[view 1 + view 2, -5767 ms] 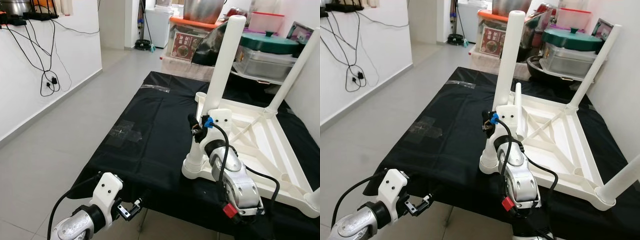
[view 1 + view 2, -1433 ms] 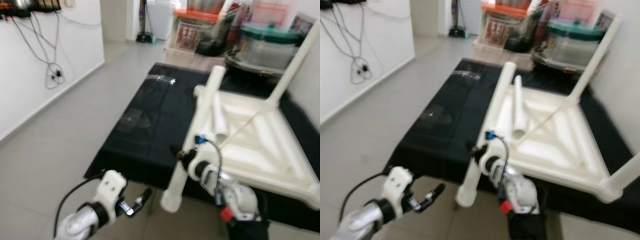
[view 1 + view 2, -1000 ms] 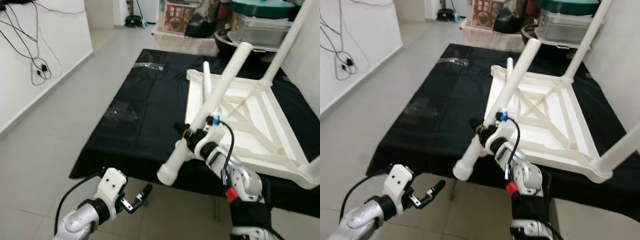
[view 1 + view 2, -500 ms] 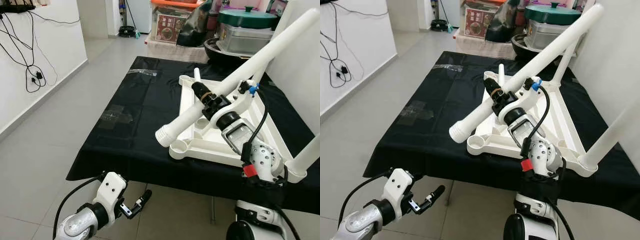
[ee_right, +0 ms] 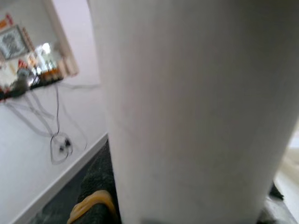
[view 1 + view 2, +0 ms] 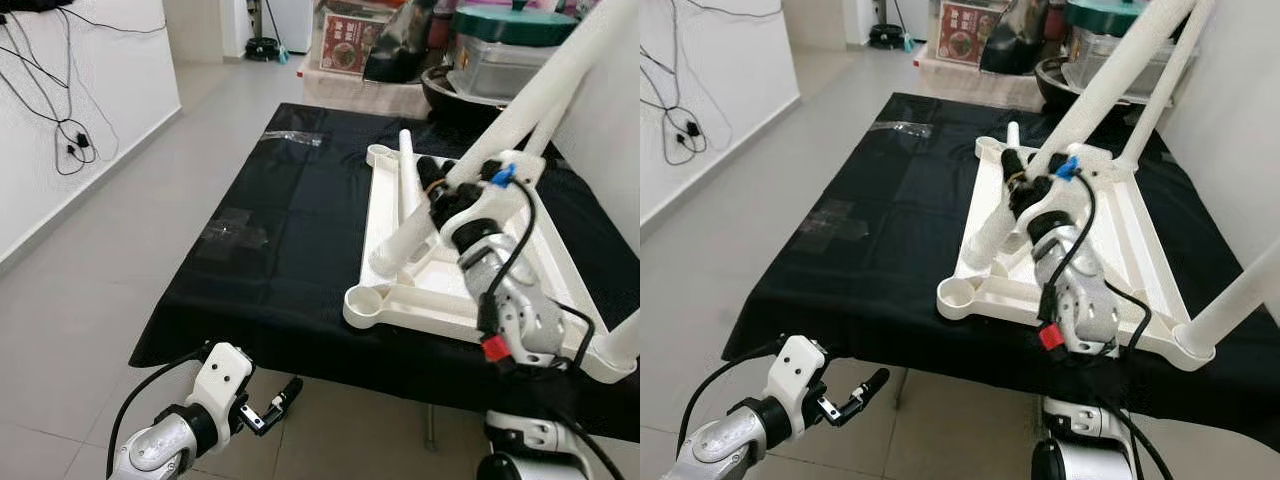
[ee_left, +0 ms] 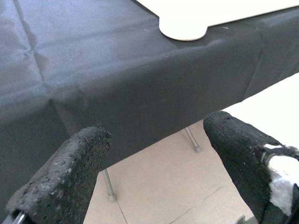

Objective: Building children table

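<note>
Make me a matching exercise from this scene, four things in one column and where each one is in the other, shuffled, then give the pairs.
1. held table leg
2. left gripper
3. empty corner socket
4. loose slim tube

A. lying inside the upturned tabletop
B. low, beside the black cloth edge
C. slanted in the right gripper
D. tabletop corner nearest the robot

Pairs: 1-C, 2-B, 3-D, 4-A

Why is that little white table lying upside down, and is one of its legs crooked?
The white table top lies flipped on the black cloth for assembly. The right gripper holds one white leg slanted over the frame, not seated in a socket. The near corner socket is empty.
</note>
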`<state>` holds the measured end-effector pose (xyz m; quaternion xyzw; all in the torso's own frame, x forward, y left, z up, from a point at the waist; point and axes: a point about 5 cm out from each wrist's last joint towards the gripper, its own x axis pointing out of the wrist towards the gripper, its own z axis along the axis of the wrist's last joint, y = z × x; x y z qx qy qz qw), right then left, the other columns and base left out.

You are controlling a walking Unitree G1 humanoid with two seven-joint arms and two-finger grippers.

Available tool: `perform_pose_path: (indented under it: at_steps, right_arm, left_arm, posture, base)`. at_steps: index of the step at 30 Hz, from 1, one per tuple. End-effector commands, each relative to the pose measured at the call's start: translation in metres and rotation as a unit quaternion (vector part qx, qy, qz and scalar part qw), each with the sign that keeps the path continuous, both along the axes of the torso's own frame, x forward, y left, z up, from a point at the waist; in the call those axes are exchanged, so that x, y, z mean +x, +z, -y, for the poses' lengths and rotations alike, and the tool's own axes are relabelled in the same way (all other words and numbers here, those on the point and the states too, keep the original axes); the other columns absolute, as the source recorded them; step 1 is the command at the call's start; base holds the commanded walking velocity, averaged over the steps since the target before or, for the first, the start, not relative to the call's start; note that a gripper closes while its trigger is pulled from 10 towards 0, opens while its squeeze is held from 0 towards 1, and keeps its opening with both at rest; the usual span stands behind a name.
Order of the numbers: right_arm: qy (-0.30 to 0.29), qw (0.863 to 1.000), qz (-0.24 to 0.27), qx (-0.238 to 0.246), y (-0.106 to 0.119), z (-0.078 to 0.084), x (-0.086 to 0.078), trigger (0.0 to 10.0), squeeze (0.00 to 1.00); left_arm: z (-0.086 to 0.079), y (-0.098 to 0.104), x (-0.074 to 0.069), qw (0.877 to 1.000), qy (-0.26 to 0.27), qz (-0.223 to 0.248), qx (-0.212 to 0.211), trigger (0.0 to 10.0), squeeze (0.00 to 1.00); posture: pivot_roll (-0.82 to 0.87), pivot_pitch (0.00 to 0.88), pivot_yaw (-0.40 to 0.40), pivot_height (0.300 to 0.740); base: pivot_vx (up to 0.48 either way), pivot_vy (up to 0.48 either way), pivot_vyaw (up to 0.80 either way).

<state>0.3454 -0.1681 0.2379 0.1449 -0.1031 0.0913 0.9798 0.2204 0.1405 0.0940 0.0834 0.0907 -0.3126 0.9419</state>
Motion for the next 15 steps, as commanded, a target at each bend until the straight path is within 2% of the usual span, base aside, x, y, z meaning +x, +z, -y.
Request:
perform_pose_path:
  at_steps: [1,5,9,13,15]
  right_arm:
    - [0.032,0.999,-0.001,0.008,0.002,-0.006,-0.004,0.0,0.00]
    - [0.073,0.997,-0.016,0.029,-0.004,-0.014,-0.007,0.0,0.00]
    - [0.075,0.997,-0.015,0.029,-0.006,-0.015,-0.007,0.0,0.00]
    - [0.089,0.995,-0.021,0.029,-0.020,-0.022,-0.013,0.0,0.00]
    - [0.089,0.995,-0.021,0.029,-0.020,-0.022,-0.013,0.0,0.00]
  left_arm:
    - [-0.002,-0.004,-0.001,1.000,-0.004,-0.006,0.010,10.0,0.00]
    - [-0.002,-0.004,-0.001,1.000,-0.005,-0.008,0.010,10.0,0.00]
    - [-0.002,-0.005,-0.001,1.000,-0.005,-0.008,0.010,10.0,0.00]
    - [-0.001,-0.004,0.000,1.000,-0.006,-0.008,0.010,10.0,0.00]
    - [-0.001,-0.004,0.000,1.000,-0.006,-0.008,0.010,10.0,0.00]
  posture:
    - [0.06,0.000,-0.101,0.740]
    - [0.06,0.000,-0.099,0.740]
    - [0.06,0.000,-0.099,0.740]
    - [0.06,0.000,-0.098,0.740]
    - [0.06,0.000,-0.098,0.740]
  base:
    - [0.000,0.000,0.00]
    - [0.000,0.000,0.00]
    - [0.000,0.000,0.00]
    - [0.000,0.000,0.00]
    - [0.000,0.000,0.00]
